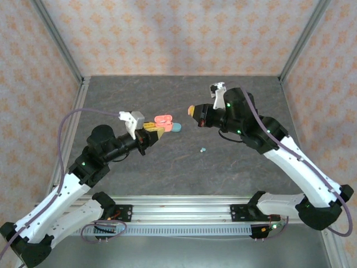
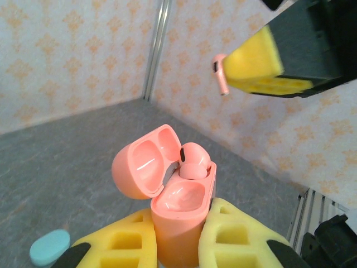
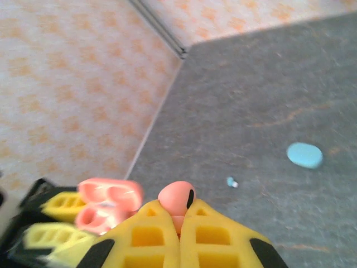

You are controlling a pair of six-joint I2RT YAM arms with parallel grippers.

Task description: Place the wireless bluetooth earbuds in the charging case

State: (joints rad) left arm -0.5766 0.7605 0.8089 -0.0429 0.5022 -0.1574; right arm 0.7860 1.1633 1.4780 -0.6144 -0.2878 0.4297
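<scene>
Now left end effector (image 1: 155,130) clenches the open pink case (image 2: 167,215); right end effector (image 3: 179,220) pinches a pink earbud (image 3: 175,198), which may miss the empty socket (image 2: 181,196) if tilted.

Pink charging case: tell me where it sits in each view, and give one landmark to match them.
Top external: pink charging case left of centre, in the left gripper.
Left wrist: pink charging case bottom centre, lid open.
Right wrist: pink charging case lower left, blurred.
Shared landmark: teal case, lying flat.
</scene>
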